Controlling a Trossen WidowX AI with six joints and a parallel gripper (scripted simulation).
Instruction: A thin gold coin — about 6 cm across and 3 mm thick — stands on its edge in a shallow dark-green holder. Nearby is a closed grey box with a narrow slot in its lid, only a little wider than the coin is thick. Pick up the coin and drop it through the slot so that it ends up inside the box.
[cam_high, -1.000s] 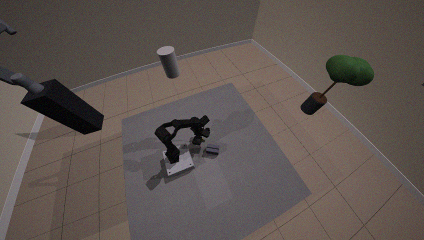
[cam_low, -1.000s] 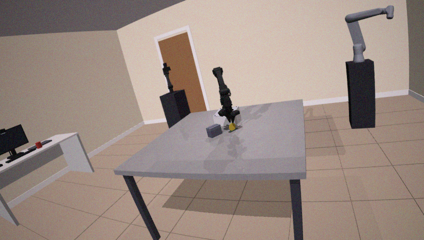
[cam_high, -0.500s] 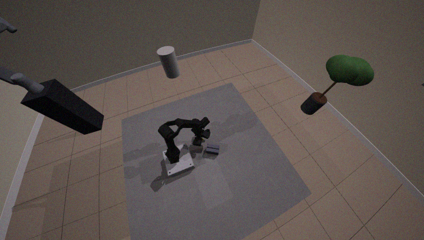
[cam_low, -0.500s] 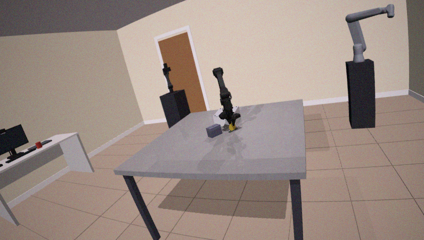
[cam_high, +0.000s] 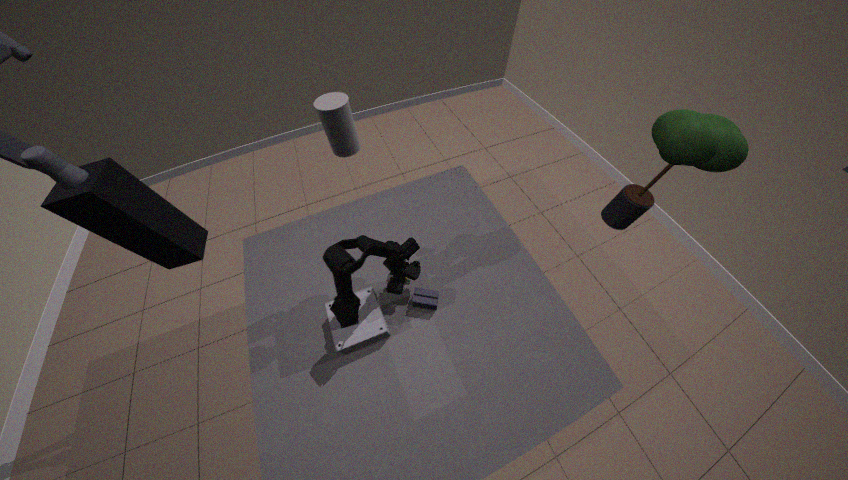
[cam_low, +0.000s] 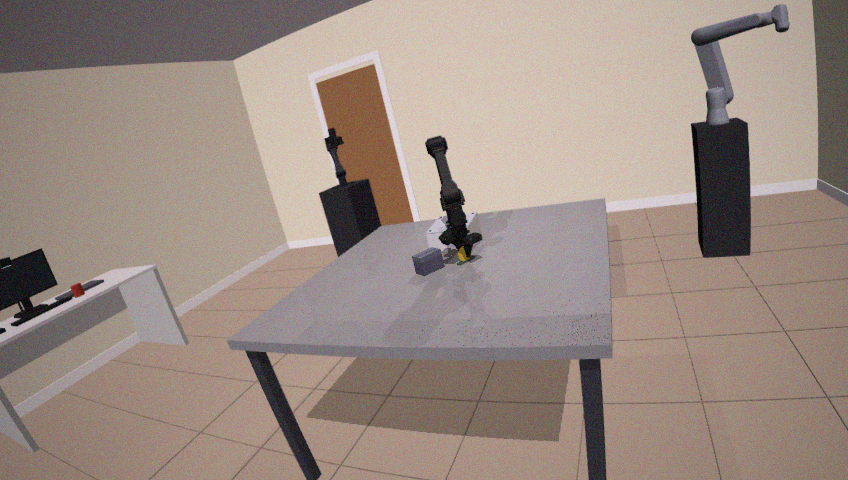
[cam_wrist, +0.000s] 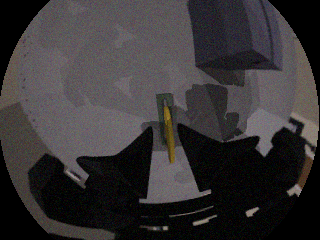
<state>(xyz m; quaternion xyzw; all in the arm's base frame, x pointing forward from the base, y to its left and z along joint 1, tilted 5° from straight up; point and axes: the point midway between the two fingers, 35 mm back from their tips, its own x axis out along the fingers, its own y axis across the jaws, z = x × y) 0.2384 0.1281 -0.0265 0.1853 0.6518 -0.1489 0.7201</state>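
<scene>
The gold coin (cam_low: 462, 254) (cam_wrist: 170, 137) stands on edge in the dark-green holder (cam_wrist: 164, 97). The holder is mostly hidden in the top and exterior views. My gripper (cam_high: 395, 290) (cam_low: 465, 252) (cam_wrist: 164, 128) points down over the coin and is partly open. In the wrist view the coin's near part lies between the two fingertips, with a gap on each side; its far end reaches past them. The closed grey box (cam_high: 424, 298) (cam_low: 427, 262) (cam_wrist: 220, 40) stands close beside the holder, its dark slot showing along the lid.
The arm's white base plate (cam_high: 369, 328) is behind the gripper on the grey table (cam_high: 511, 380) (cam_low: 357, 315). The box rises higher than the holder and is the nearest obstacle, at the upper right in the wrist view. A potted plant (cam_high: 627, 206) stands away from the table.
</scene>
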